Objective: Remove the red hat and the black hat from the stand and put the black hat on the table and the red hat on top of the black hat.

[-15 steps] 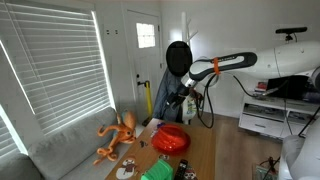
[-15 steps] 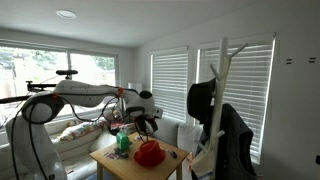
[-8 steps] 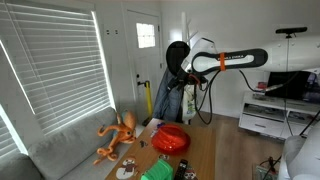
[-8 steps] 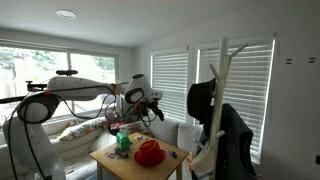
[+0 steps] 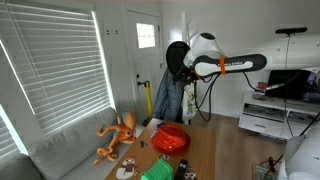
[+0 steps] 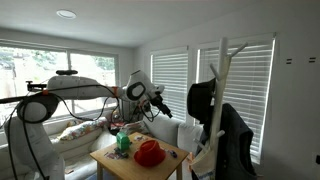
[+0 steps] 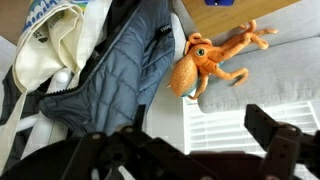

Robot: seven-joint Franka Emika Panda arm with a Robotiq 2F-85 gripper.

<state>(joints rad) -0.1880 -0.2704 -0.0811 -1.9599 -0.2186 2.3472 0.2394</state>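
The black hat (image 5: 176, 55) hangs at the top of the stand (image 6: 222, 80); it also shows in an exterior view (image 6: 201, 100). The red hat (image 5: 170, 138) lies on the wooden table (image 5: 205, 148), as both exterior views show (image 6: 150, 152). My gripper (image 5: 184, 74) is raised and sits close beside the black hat, a short gap away (image 6: 161, 104). In the wrist view its fingers (image 7: 190, 140) are spread apart with nothing between them. A dark mass fills the bottom of that view.
A dark blue jacket (image 7: 120, 60) hangs on the stand below the hat. An orange plush octopus (image 7: 205, 60) lies on the grey couch (image 5: 65, 150). A green item (image 6: 123, 142) and small objects lie on the table (image 6: 112, 165).
My arm has risen from above the table and swung toward the stand, bringing the gripper up beside the black hat. The red hat has stayed on the table.
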